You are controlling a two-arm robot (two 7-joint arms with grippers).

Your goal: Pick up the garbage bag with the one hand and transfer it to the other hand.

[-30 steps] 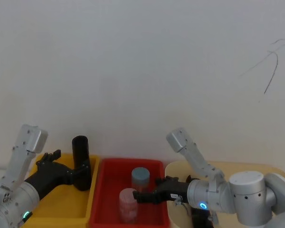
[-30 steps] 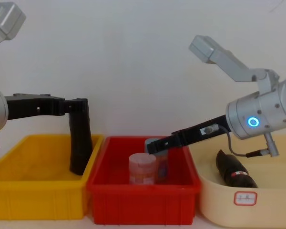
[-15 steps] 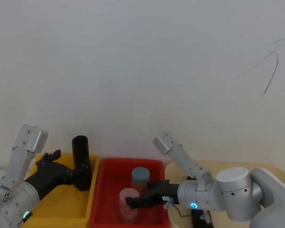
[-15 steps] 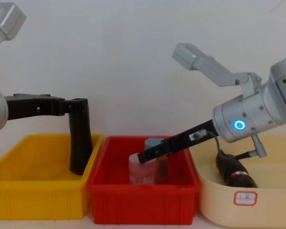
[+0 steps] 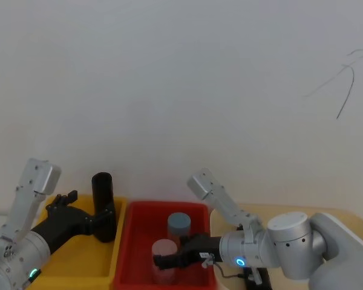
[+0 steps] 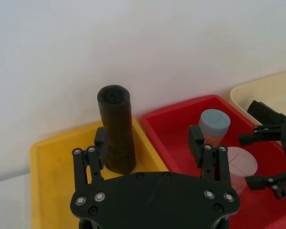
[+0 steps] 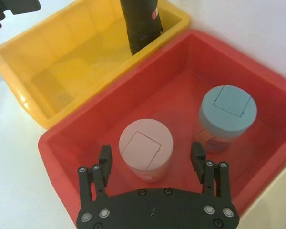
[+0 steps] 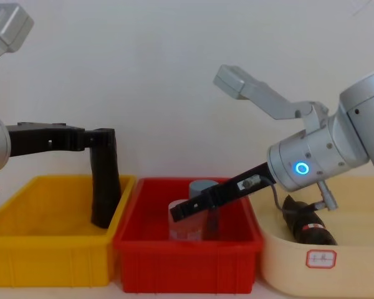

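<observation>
— Left hand [image 6: 149, 138] is sitting wide open round the garbage bag [image 6: 117, 129]. One finger's touching it, nothing clamped. Bag's standing upright in the yellow bin [image 6: 38, 152], at the side nearest the red bin [image 8: 187, 240].
— Right hand [image 7: 151, 155]?
— Hanging spread open over the red bin, pink-lidded jar [image 7: 145, 143] just below, gripping nothing.
— Risks?
— Prob. lifting w/o closing fully: bag tipping or slipping out. Also rt hand clipping the jar en route.

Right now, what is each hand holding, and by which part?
Nothing. Left hand is open beside the upright garbage bag; right hand open over the red bin.
</observation>
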